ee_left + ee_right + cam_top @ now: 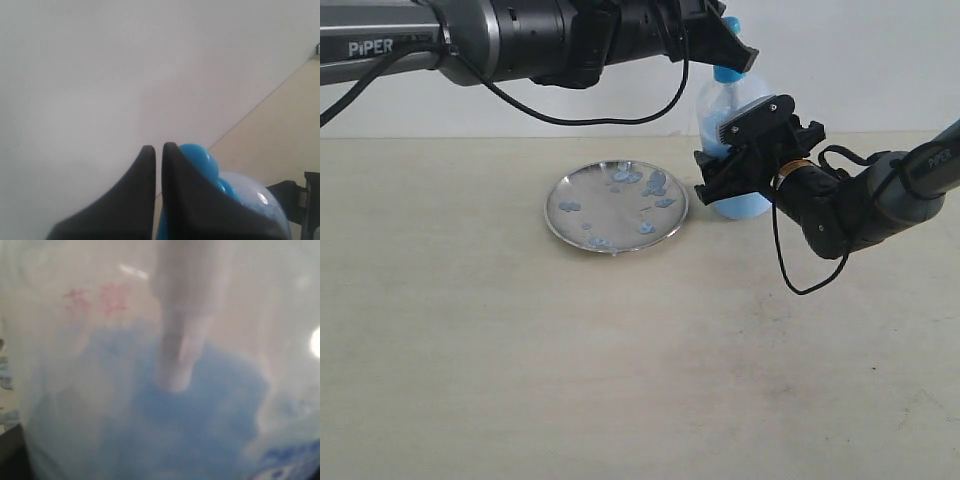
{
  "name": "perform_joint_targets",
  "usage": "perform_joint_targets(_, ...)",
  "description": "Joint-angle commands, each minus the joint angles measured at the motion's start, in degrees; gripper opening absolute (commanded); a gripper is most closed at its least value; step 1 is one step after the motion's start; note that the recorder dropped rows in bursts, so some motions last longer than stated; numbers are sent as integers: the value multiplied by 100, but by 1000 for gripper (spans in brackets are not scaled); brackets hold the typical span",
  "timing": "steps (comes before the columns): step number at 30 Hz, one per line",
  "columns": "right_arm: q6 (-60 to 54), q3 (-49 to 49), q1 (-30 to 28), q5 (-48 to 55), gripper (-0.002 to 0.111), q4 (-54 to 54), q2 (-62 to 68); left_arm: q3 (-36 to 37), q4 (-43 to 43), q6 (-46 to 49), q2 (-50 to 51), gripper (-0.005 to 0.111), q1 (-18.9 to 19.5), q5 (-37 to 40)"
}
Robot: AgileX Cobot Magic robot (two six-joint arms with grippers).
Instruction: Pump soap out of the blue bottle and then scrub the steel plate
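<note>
The blue bottle (717, 108) stands upright just right of the steel plate (602, 196), which lies flat on the table, dotted with pale blue soap (655, 183) blobs. My right gripper (735, 150) is shut on the bottle's body from the right side. In the right wrist view the bottle (90, 365) fills the frame, with soap (200, 420) around the white dip tube (175, 340). My left gripper (735, 52) reaches across from the upper left, shut with nothing between its fingers, sitting on the blue pump head (726, 72). The left wrist view shows the gripper (159, 148) against the pump head (199, 157).
The beige table (620, 360) stretches wide in front of the plate. A white wall (880, 60) stands behind. The left arm (470, 40) spans the upper left above the table, and a black cable (800, 285) loops below the right wrist.
</note>
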Motion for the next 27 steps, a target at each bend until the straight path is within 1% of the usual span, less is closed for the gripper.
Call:
perform_joint_targets(1, -181, 57, -10, 466, 0, -143, 106, 254, -43, 29, 401, 4, -56, 421)
perform_joint_targets(4, -95, 57, -10, 466, 0, -143, 106, 224, 77, 29, 368, 4, -56, 303)
perform_joint_targets(7, 164, 57, -10, 466, 0, -135, 106, 22, 91, 29, 236, 4, -56, 107)
perform_joint_targets(9, 607, 57, -10, 442, 0, -36, 106, -95, 91, 29, 74, 4, -56, 96)
perform_joint_targets(13, 1460, 57, -10, 428, 0, 56, 106, -106, 49, -89, -240, 4, -117, 130)
perform_joint_targets(15, 1829, 57, -20, 386, 0, 49, 106, -80, 49, -89, -355, 4, -186, 0)
perform_joint_targets(19, 2205, 57, -20, 264, 0, 49, 106, 77, 49, -89, -582, 4, -387, -572)
perform_joint_targets(24, 2143, 57, -20, 227, 0, 49, 106, 423, 75, -122, -925, 4, -597, -624)
perform_joint_targets(25, 2126, 57, -20, 227, 1, 38, 106, 472, 86, -206, -995, 4, -607, -624)
perform_joint_targets(26, 2070, 57, -20, 227, 5, 6, 106, 547, 113, -343, -1073, 4, -612, -597)
perform_joint_targets(27, 2026, 57, -20, 227, 12, -34, 106, 598, 190, -521, -1148, 4, -612, -597)
